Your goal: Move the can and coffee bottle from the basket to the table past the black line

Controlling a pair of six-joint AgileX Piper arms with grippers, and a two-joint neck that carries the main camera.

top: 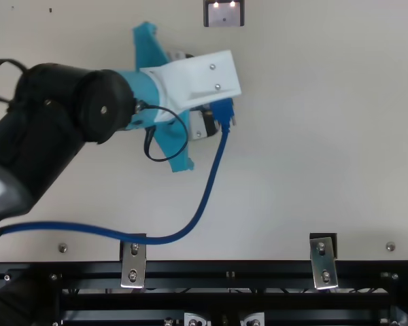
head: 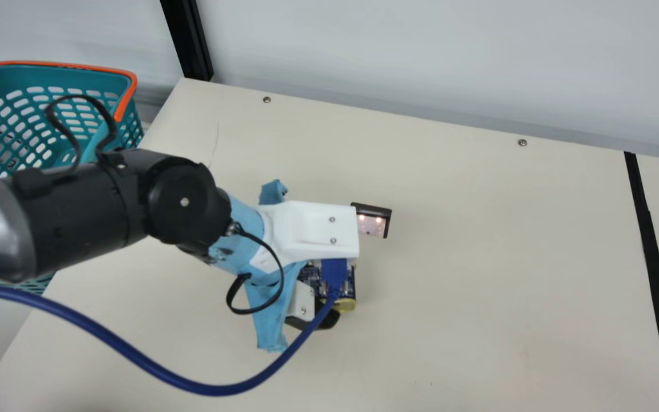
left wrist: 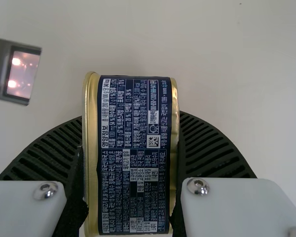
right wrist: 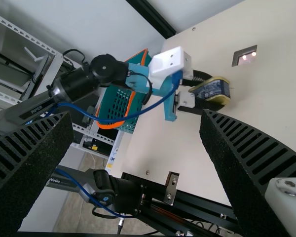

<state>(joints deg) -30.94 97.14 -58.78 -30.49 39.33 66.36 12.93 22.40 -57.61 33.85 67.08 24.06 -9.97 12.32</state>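
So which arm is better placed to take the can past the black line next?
Left, I'd say: the left pincer grips the can, clear of the basket. The right pincer is open and empty, so using it would likely mean a handover first.

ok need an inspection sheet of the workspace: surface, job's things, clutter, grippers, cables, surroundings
surface: cream table, a few tiny dark specks, black line across it
job's things: navy-and-gold metal can held on the basket side of the line, table contact cannot be told; perforated teal plastic basket with orange trim beside the table
clutter: flat dark-framed rectangle with bright spots, near the can
grippers: left gripper closed on the can; right gripper open
cables: thick blue cable looping from the left arm's wrist
surroundings: black post, pale wall, grey slotted metal rack
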